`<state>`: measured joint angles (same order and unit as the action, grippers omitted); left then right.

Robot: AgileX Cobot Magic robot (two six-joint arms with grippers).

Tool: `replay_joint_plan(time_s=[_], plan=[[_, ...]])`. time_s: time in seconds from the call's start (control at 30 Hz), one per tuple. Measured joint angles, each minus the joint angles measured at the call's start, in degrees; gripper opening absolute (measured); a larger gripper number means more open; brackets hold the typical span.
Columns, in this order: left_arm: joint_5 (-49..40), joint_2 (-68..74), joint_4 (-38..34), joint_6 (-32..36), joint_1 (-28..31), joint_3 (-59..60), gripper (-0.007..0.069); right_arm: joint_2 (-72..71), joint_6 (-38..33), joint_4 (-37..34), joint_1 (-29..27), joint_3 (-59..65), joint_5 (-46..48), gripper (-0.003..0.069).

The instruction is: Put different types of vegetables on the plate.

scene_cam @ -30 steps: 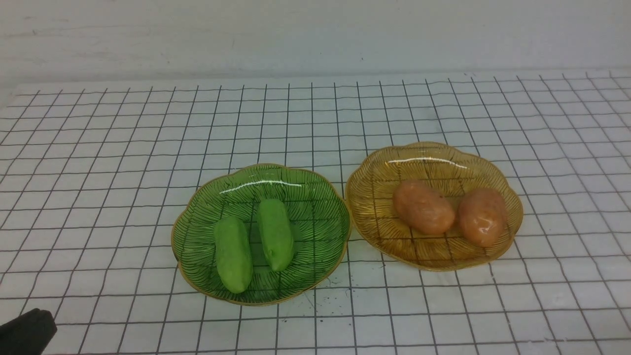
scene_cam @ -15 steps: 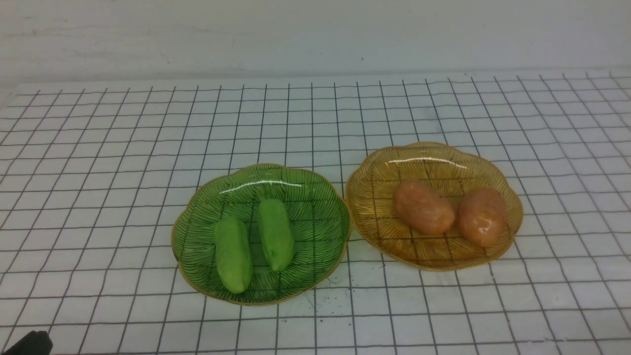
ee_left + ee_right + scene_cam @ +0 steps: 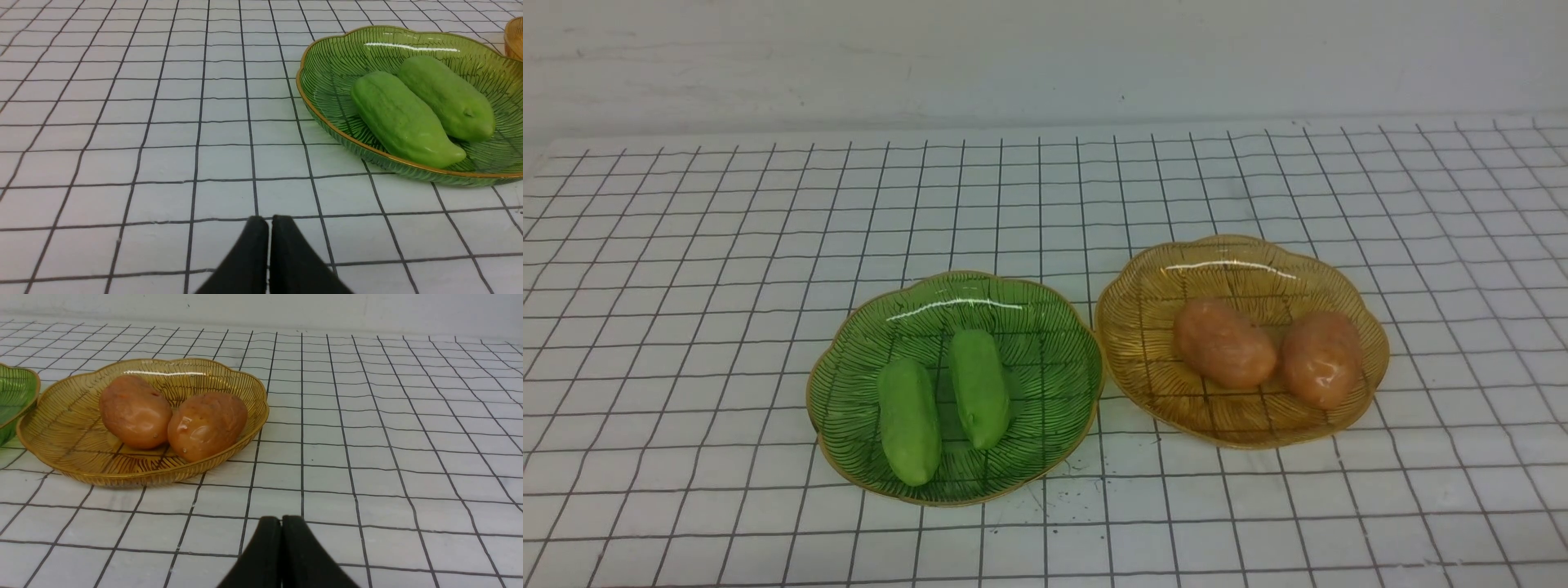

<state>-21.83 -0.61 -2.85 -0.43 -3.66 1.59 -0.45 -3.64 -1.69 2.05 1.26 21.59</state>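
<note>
With the left gripper (image 3: 269,222) withdrawn from the front view, both grippers pinched shut and empty, sorted vegetables (image 3: 943,404) suggest completion.

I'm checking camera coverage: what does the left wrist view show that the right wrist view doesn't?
Only the left wrist view shows the two green cucumbers in the green plate, and the shut left pincer. Only the right wrist view shows the two potatoes, all of the amber plate and the shut right pincer. Both share the gridded tablecloth and an edge of the other plate.
</note>
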Motion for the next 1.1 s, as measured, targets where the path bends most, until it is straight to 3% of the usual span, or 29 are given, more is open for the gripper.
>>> replay_joint_plan(time_s=[1.1], plan=[[-0.02, 0.0, 0.12, 0.0, 0.0, 0.0, -0.0007, 0.0, 1.07, 0.0, 0.0, 0.0, 0.05, -0.0015]])
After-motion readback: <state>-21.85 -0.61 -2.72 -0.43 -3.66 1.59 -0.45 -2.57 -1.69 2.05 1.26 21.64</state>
